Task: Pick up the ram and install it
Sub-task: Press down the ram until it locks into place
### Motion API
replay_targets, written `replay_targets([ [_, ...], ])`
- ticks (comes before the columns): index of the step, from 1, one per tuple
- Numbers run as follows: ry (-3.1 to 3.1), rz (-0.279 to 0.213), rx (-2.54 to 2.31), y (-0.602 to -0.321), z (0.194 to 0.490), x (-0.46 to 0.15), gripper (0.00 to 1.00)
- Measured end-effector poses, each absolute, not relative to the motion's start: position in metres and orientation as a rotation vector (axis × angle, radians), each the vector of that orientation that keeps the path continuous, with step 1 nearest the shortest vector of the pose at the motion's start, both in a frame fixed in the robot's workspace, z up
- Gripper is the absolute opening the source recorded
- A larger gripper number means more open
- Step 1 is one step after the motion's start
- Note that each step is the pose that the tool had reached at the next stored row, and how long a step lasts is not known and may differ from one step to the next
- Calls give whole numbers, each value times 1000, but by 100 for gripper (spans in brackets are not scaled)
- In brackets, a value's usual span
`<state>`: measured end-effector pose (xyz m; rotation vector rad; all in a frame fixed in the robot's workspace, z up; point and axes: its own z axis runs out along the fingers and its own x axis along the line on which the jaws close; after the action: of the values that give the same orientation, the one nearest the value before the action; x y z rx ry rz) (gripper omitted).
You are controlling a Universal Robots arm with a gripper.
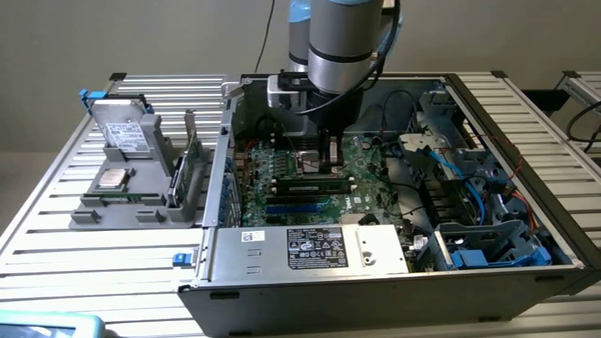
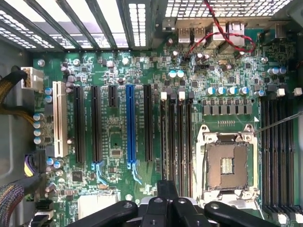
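The ram point(image 1: 314, 187), a long dark stick with a pale label, stands on edge in a slot of the green motherboard point(image 1: 371, 176) inside the open computer case. My gripper point(image 1: 331, 163) hangs straight down from the arm, just above the stick's far side. I cannot tell whether it touches the stick. In the wrist view the gripper point(image 2: 168, 187) is shut with nothing showing between its fingertips, right over the row of black memory slots point(image 2: 176, 137) with white clips.
The labelled power supply box point(image 1: 314, 248) fills the case's near side, and blue cables and a drive cage point(image 1: 488, 246) crowd the exterior view's right. The CPU socket point(image 2: 227, 163) lies beside the slots. On the table at the exterior view's left, a grey holder point(image 1: 131, 208) carries a hard drive point(image 1: 122, 134) and a green card point(image 1: 191, 165).
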<state>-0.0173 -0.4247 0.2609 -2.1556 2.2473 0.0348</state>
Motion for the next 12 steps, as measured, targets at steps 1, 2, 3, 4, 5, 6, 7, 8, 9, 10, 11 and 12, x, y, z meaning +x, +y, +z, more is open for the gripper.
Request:
replay_targets([
  [1, 2246, 38, -2154, -425, 260, -15, 11],
  [2, 2245, 42, -2153, -425, 259, -13, 11],
  [3, 2243, 44, -2152, -425, 258, -12, 11],
  [4, 2242, 47, -2151, -425, 256, -12, 11],
  [5, 2241, 49, -2150, -425, 254, -12, 11],
  [6, 2240, 51, -2149, -425, 252, -11, 11],
  [7, 2240, 52, -2148, -425, 250, -11, 11],
  [8, 2239, 54, -2148, -425, 249, -9, 11],
  [9, 2239, 55, -2147, -425, 248, -7, 11],
  [10, 2238, 56, -2147, -425, 247, -6, 11],
  [11, 2238, 57, -2146, -426, 246, -5, 11],
  [12, 2237, 59, -2146, -426, 244, -5, 11],
])
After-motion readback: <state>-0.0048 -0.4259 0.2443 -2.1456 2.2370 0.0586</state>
